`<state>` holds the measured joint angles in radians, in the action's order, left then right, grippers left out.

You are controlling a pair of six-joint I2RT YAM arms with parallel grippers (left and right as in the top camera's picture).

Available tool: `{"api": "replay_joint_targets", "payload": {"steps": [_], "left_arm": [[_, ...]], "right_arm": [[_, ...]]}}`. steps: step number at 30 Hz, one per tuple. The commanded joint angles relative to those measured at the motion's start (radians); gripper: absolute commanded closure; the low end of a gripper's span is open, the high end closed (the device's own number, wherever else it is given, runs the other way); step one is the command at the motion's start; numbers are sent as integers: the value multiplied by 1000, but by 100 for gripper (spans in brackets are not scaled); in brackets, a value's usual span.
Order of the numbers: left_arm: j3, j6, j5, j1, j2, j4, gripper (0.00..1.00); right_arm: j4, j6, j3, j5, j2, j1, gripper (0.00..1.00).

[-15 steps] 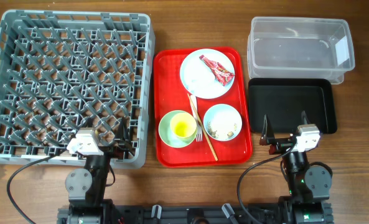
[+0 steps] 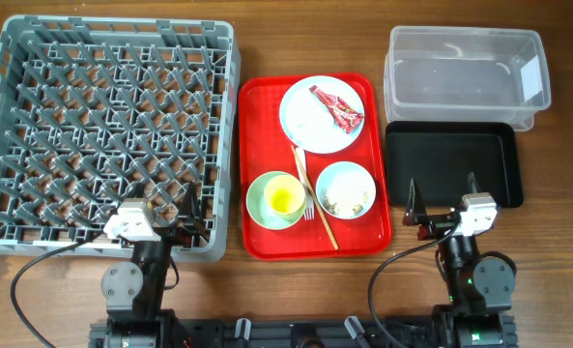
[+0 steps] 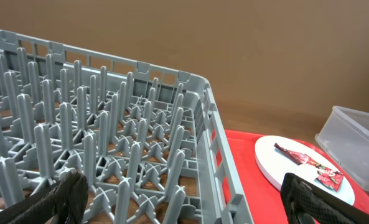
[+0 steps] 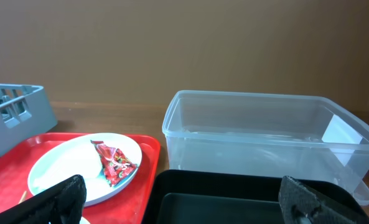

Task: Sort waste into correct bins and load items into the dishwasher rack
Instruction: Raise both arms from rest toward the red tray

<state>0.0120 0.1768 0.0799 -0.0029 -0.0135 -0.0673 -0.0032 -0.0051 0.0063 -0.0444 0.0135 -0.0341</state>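
Reaching for the red snack wrapper (image 2: pixel 336 107) flat on the white plate (image 2: pixel 305 128), the right claw (image 2: pixel 442 193), spread and empty over the black tray (image 2: pixel 450 155) like the left claw (image 2: pixel 175 215) over the dishwasher rack (image 2: pixel 73 116), may scrape and shove the plate without catching the thin film.
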Motion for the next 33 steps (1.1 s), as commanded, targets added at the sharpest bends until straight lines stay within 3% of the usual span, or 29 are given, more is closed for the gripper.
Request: {"api": "replay_joint_targets", "payload": {"steps": [1,28,33], "left_arm": [[-6,-13,5,-3,8,-4,0],[-6,-12,5,-3,7,-1,0],[34,51,-6,-3,-21,-5,0]], "right_arm": [[5,8,-1,-12,0,-1,0],[5,8,-1,-15,0,-1,0],[1,35,29,-15,28,-1,0]]}}
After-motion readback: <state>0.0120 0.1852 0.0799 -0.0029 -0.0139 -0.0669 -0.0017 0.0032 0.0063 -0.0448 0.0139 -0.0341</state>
